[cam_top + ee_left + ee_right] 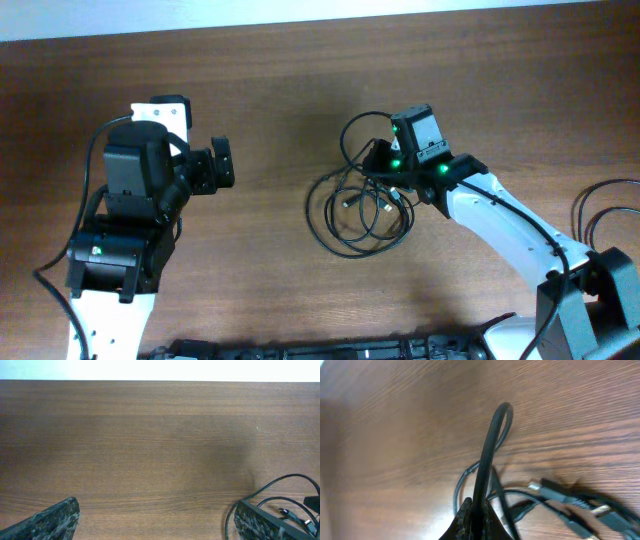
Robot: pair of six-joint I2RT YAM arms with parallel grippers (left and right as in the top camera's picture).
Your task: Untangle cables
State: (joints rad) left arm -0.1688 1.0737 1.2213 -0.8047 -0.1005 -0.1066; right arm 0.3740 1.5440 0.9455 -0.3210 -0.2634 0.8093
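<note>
Right hand (478, 519) seemingly pinching a loop of the cables (360, 212), arm outstretched, left hand (220, 163) wide, well apart

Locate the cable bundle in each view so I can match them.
Overhead: cable bundle right of centre.
Left wrist: bottom-right corner, partly cut off.
Right wrist: bottom centre, one loop pinched in the right end effector.
Shared landmark: the silver-tipped plugs in the bundle.
</note>
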